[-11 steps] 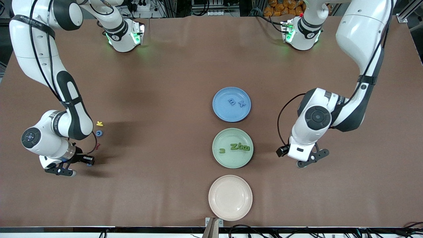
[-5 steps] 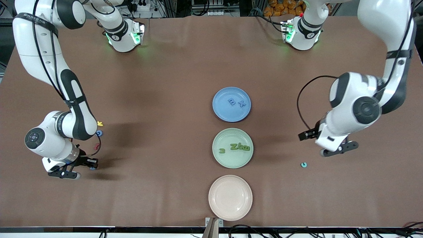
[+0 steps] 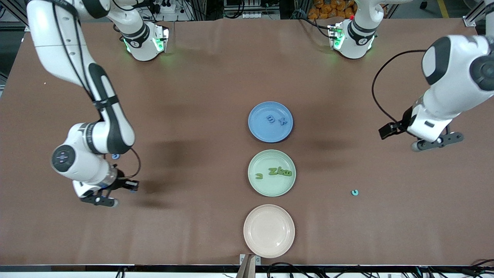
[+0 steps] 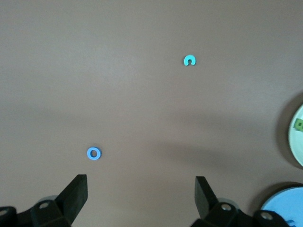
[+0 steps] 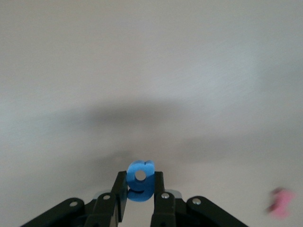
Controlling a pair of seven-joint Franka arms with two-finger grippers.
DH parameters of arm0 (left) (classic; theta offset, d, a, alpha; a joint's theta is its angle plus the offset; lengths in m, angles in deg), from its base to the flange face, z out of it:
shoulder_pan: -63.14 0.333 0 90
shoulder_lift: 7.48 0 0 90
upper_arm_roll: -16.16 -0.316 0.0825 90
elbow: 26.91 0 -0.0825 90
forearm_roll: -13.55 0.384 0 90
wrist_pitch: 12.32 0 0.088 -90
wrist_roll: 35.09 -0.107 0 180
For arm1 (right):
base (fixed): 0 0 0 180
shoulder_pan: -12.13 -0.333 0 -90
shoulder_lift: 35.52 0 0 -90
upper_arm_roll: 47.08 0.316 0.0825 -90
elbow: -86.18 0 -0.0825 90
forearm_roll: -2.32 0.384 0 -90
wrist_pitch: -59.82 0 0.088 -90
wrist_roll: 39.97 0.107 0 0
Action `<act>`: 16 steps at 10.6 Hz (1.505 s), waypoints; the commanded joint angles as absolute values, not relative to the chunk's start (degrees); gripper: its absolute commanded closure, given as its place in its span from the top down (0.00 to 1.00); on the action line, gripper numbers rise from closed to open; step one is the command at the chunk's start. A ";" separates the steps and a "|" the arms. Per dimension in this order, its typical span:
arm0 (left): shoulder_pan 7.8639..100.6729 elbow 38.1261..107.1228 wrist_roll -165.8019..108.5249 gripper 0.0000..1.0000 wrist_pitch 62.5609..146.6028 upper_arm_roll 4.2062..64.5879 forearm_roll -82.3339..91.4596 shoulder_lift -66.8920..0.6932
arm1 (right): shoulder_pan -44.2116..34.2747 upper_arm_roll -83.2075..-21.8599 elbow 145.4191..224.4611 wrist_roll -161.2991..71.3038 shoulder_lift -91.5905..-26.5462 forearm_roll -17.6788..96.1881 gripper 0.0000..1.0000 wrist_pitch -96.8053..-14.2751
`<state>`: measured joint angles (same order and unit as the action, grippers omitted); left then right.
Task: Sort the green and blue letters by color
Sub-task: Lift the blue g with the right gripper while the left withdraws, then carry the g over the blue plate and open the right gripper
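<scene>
My right gripper (image 5: 140, 176) is shut on a blue letter g (image 5: 140, 187) and holds it just above bare table at the right arm's end (image 3: 101, 199). A blue ring letter (image 3: 115, 156) lies on the table beside that arm. My left gripper (image 3: 436, 143) is open and empty (image 4: 141, 179), up over the left arm's end of the table. Below it lie a blue ring letter (image 4: 93, 153) and a teal c-shaped letter (image 4: 189, 60), which also shows in the front view (image 3: 354, 192). The blue plate (image 3: 256, 129) holds two blue letters (image 3: 271, 119). The green plate (image 3: 270, 187) holds several green letters (image 3: 281, 172).
An empty pale pink plate (image 3: 269, 231) stands nearest the front camera, in line with the other two plates. A blurred pink-red piece (image 5: 279, 208) lies on the table near my right gripper. The edges of the green plate (image 4: 296, 137) and the blue plate (image 4: 284, 208) show in the left wrist view.
My left gripper has lifted away toward its own end of the table, uncovering the teal letter. My right gripper has moved toward the plates with the blue letter in it.
</scene>
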<state>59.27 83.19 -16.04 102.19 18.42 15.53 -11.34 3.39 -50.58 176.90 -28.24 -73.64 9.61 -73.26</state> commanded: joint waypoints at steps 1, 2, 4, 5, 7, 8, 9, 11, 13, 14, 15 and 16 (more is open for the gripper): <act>59.45 80.00 -17.86 1.00 99.41 17.21 14.78 -7.65 | -7.16 -50.95 179.52 -15.84 -69.01 10.41 0.00 -68.52; 59.54 75.70 -18.82 1.00 96.43 17.21 15.39 -8.26 | -11.38 -50.95 179.43 -11.97 -68.57 10.41 0.00 -67.55; 59.10 68.83 -20.50 1.00 90.19 17.39 15.58 -8.88 | -19.03 -50.95 179.52 -6.41 -68.30 10.49 0.00 -67.27; 58.66 67.67 -20.50 1.00 88.68 17.56 15.58 -8.80 | -22.46 -50.95 179.43 -4.65 -68.39 10.49 0.00 -67.27; 58.57 65.83 -20.59 1.00 88.49 17.83 15.66 -8.80 | -29.15 -50.95 179.08 -2.18 -69.17 10.49 0.00 -67.71; 58.57 64.68 -20.67 1.00 87.27 18.44 15.58 -8.80 | -31.44 -50.86 178.73 -2.17 -69.44 10.58 0.00 -67.89; 58.49 63.89 -21.55 1.00 85.96 19.05 15.58 -8.80 | -33.99 -50.86 178.30 -2.17 -69.96 11.19 0.00 -68.06; 58.22 63.79 -23.65 1.00 83.50 19.41 15.22 -8.80 | -38.73 -50.95 176.28 -2.09 -72.24 13.65 0.00 -69.20; 59.01 63.79 -26.21 1.00 81.56 19.41 13.22 -8.62 | -42.17 -50.86 176.18 -2.08 -73.56 14.36 0.00 -73.31; 59.19 63.79 -26.56 1.00 81.03 19.24 12.33 -8.62 | -43.67 -50.86 176.18 -2.08 -74.44 15.41 0.00 -75.86; 59.19 63.79 -26.56 1.00 80.76 19.24 12.24 -8.62 | -44.81 -50.86 176.18 -2.00 -75.23 15.85 0.01 -77.63; 59.19 63.70 -26.48 1.00 80.76 19.24 12.15 -8.62 | -45.87 -50.78 176.09 -1.39 -75.76 16.12 0.18 -78.17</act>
